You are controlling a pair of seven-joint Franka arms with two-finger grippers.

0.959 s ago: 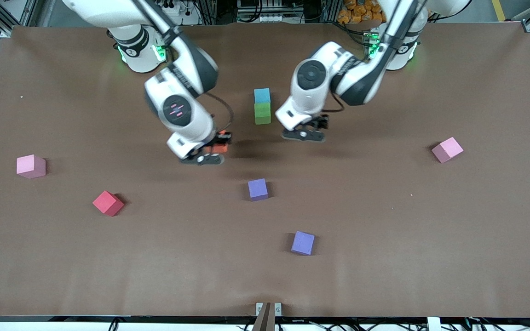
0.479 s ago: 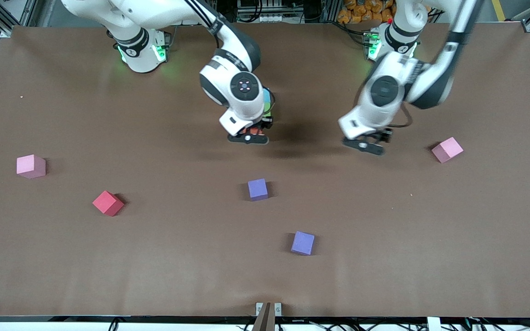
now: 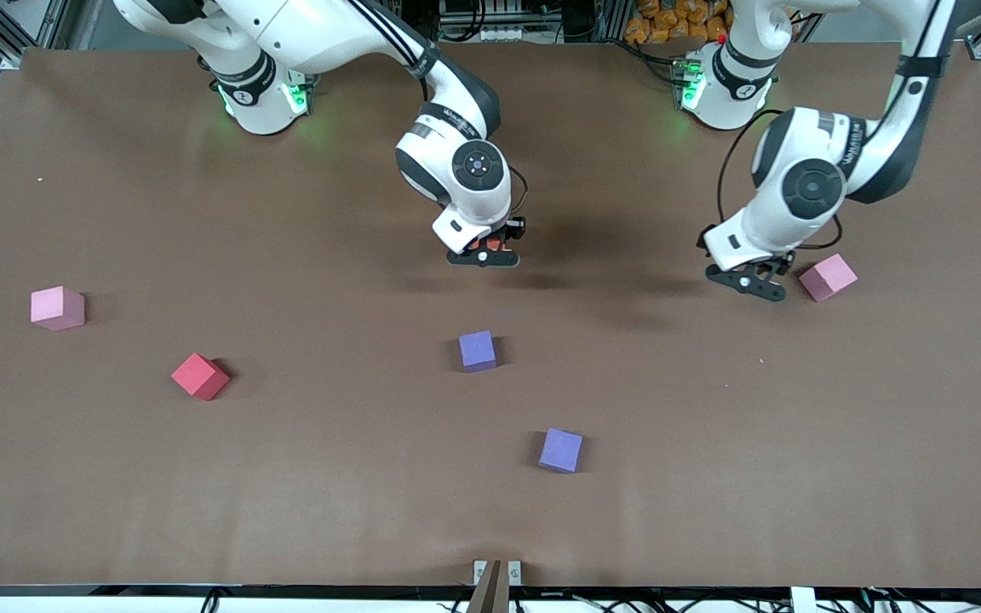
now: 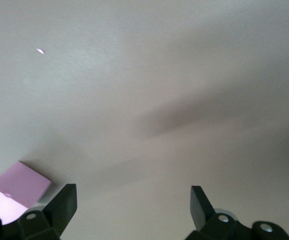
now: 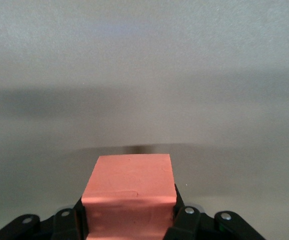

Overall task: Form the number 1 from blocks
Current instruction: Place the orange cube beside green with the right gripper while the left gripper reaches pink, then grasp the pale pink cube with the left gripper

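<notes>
The right gripper (image 5: 130, 220) holds an orange block (image 5: 129, 195) between its two black fingers (image 5: 64, 222), which press on two facing sides of the cube. The flat top face of the block is free and turned to the camera. Under the block there is only the plain table surface (image 5: 144, 65), with a dark band of shadow across it.

Orange block (image 5: 129, 192) clamped in right hand (image 3: 482, 254)
</notes>
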